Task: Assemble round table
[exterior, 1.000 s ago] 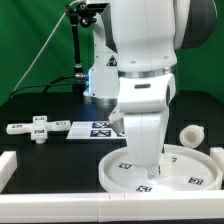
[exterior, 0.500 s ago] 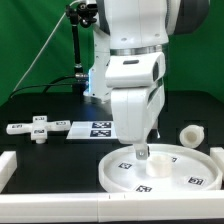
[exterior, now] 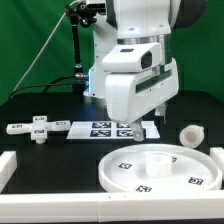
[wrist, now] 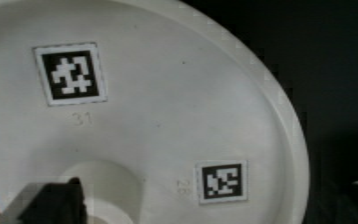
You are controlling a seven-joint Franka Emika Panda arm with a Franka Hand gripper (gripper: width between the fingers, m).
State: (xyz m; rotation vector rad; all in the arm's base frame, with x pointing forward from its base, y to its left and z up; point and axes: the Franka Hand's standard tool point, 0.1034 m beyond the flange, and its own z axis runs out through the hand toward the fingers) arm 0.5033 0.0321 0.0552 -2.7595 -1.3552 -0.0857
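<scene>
The large rimmed round disc [exterior: 160, 168] lies flat at the front right, with square tags on its face. It fills the wrist view [wrist: 140, 120], where three of its tags show. My gripper [exterior: 150, 124] hangs above the disc's far edge, clear of it. In the wrist view the gripper [wrist: 211, 205] has its jaws apart, one dark fingertip [wrist: 60, 197] over the disc, and nothing between them. The short cylindrical post [exterior: 190, 134] stands to the disc's right rear. The flat cross-shaped piece [exterior: 38, 129] lies at the exterior view's left.
The marker board [exterior: 100, 128] lies behind the disc, partly hidden by my arm. White rails [exterior: 20, 165] edge the black surface at the front and sides. A green backdrop and a camera stand [exterior: 78, 40] are behind.
My gripper was down on the disc a second ago and has risen up off it and across to above its far edge. The disc stays in place.
</scene>
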